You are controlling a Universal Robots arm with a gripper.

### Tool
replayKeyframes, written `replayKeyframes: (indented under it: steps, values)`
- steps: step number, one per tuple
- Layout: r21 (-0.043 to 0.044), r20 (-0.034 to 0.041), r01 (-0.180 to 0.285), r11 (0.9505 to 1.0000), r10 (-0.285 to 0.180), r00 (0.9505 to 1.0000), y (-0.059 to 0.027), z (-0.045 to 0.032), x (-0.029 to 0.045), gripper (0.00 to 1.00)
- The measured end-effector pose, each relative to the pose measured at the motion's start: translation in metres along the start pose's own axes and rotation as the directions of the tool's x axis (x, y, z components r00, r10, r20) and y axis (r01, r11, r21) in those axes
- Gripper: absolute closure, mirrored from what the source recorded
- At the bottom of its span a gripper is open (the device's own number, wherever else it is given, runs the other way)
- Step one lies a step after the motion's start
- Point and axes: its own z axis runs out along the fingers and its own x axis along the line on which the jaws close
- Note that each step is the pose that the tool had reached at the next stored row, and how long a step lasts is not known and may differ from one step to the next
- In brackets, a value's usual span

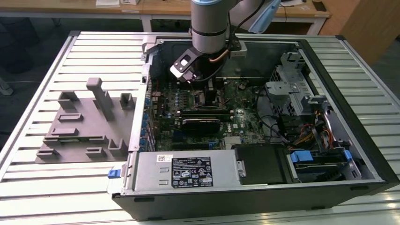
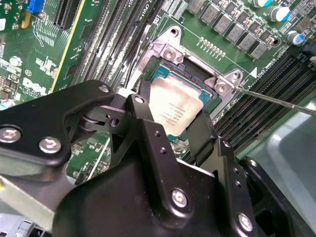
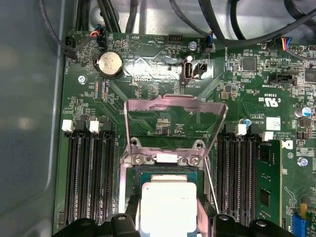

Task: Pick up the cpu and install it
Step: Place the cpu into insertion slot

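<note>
The cpu (image 2: 175, 111) (image 3: 165, 205), a pale silver square chip, sits between my gripper's black fingers (image 2: 143, 111) in both wrist views. My gripper (image 2: 173, 121) (image 3: 167, 219) is shut on it from two opposite sides. The chip is held right over the open socket (image 2: 165, 74) on the green motherboard; I cannot tell whether it rests in the socket or hovers just above it. The socket's metal load plate (image 3: 175, 106) stands flipped up, and its thin lever (image 2: 276, 101) is swung out. In the exterior view, my gripper (image 1: 212, 96) reaches down into the open computer case (image 1: 366, 154).
Black memory slots (image 3: 86, 173) flank the socket, with one green memory stick (image 3: 266, 187) fitted. Cables (image 3: 237, 22) hang over the board's far edge. A power supply (image 1: 187, 171) and drive bays (image 1: 312, 159) fill the case's near side. Grey fixture blocks (image 1: 81, 122) lie at the exterior view's left.
</note>
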Motion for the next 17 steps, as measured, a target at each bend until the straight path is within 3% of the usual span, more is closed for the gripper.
replayKeyframes:
  steps: [17]
  values:
    - [0.001,0.0014,-0.024,0.9997,0.024,0.9997,0.0002,0.0051,0.0015,0.46]
